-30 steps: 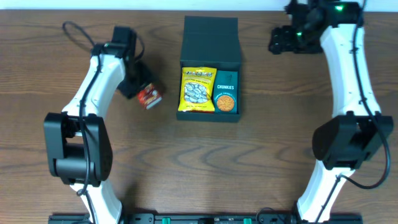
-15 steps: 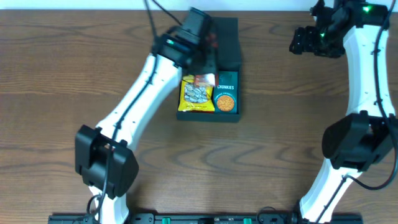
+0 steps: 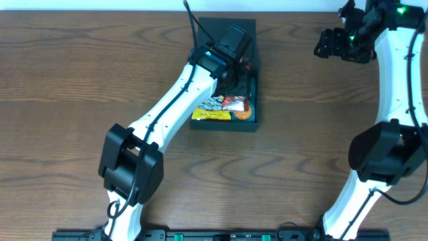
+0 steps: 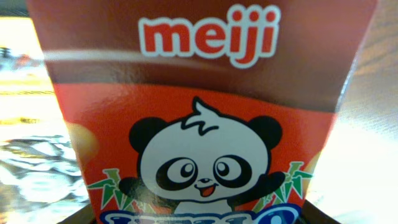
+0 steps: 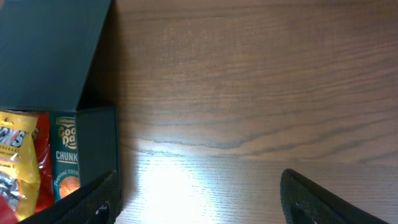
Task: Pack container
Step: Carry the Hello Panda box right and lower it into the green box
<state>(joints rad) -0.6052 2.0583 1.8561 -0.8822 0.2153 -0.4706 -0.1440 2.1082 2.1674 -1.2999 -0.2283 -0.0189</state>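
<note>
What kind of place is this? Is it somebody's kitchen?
Probably a robot lab workbench, not a kitchen. Two white robot arms, the left arm and the right arm, are mounted at a plain wooden table, and the left one reaches over a dark green container holding snack packs.

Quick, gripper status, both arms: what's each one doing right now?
Left gripper: closed on the red cardboard Meiji panda snack box.
Right gripper: open, empty.
</note>
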